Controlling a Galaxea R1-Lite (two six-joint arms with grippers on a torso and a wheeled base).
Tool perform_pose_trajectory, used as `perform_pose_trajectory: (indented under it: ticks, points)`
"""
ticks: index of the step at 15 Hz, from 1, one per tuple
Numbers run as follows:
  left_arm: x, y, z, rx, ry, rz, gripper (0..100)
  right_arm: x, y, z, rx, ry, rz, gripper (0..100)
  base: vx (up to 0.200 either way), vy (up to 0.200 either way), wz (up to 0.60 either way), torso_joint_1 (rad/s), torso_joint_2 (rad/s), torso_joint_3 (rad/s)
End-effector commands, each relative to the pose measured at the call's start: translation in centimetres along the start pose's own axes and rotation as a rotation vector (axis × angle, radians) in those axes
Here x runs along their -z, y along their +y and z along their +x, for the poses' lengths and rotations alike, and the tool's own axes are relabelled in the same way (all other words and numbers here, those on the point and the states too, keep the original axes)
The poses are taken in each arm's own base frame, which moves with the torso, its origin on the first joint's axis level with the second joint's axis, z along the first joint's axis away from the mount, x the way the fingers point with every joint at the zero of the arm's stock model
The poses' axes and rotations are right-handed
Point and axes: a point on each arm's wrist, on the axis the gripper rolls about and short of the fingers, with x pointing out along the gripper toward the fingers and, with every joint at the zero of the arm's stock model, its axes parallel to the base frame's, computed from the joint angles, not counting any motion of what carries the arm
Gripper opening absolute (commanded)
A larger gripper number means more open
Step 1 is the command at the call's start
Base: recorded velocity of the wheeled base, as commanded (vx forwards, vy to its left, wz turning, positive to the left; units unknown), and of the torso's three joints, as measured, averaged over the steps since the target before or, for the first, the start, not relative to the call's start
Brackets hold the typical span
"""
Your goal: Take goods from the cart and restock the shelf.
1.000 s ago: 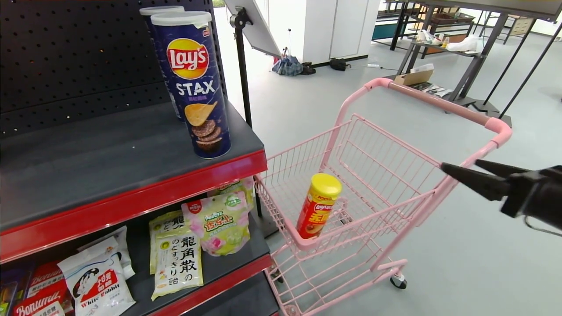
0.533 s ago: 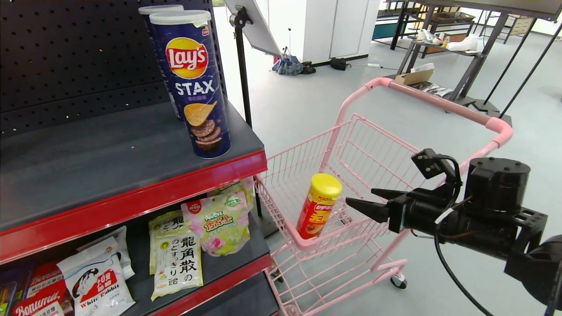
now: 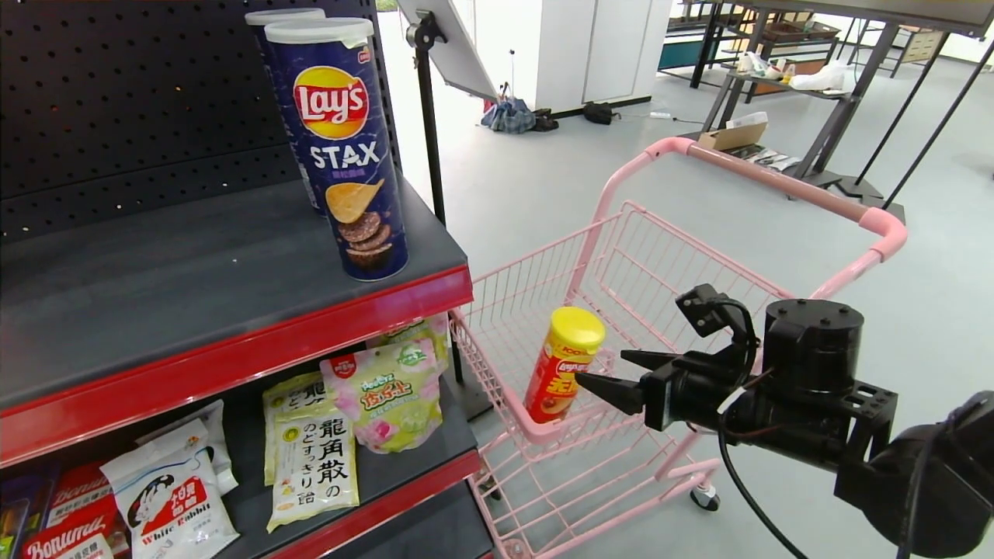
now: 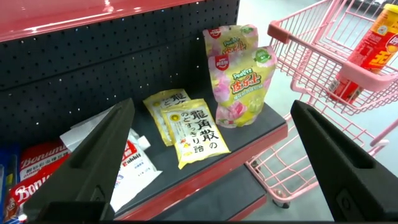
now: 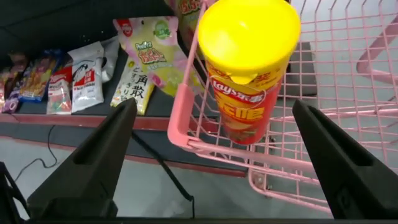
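A red chip can with a yellow lid stands upright in the front left corner of the pink cart. My right gripper is open just to the right of the can, over the basket, with its fingers pointing at it. In the right wrist view the can sits ahead between the spread fingers of my right gripper, untouched. My left gripper is open in front of the lower shelf, empty. Two tall blue chip cans stand on the upper shelf.
Snack bags and a green-pink pouch lie on the lower shelf. The upper shelf has free room left of the blue cans. A black stand pole rises between shelf and cart. Tables stand far back right.
My right arm has swung left and down from over the cart's right rim into the basket, ending close to the red can. Its fingers stay open.
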Motion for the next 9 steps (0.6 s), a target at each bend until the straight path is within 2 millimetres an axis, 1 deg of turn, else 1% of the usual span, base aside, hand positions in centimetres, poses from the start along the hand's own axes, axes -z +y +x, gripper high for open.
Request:
perform_pose_trajectory:
  ticks: [1, 4, 7, 9]
  points:
    - [0.0, 0.0, 0.0, 0.000, 0.001, 0.000, 100, 0.5, 0.4, 1.5, -0.015, 0.022, -0.008, 100, 0.000, 0.000, 0.00, 0.000, 0.00, 0.000]
    - [0.0, 0.0, 0.0, 0.000, 0.001, 0.000, 100, 1.0, -0.1, 4.1, 0.021, 0.029, -0.010, 100, 0.000, 0.000, 0.00, 0.000, 0.00, 0.000]
    - [0.0, 0.0, 0.0, 0.000, 0.001, 0.000, 100, 1.1, -0.4, 5.5, 0.021, 0.027, -0.012, 100, 0.000, 0.000, 0.00, 0.000, 0.00, 0.000]
    - [0.0, 0.0, 0.0, 0.000, 0.001, 0.000, 100, 1.6, -1.3, 7.5, 0.038, 0.001, -0.017, 100, 0.000, 0.000, 0.00, 0.000, 0.00, 0.000]
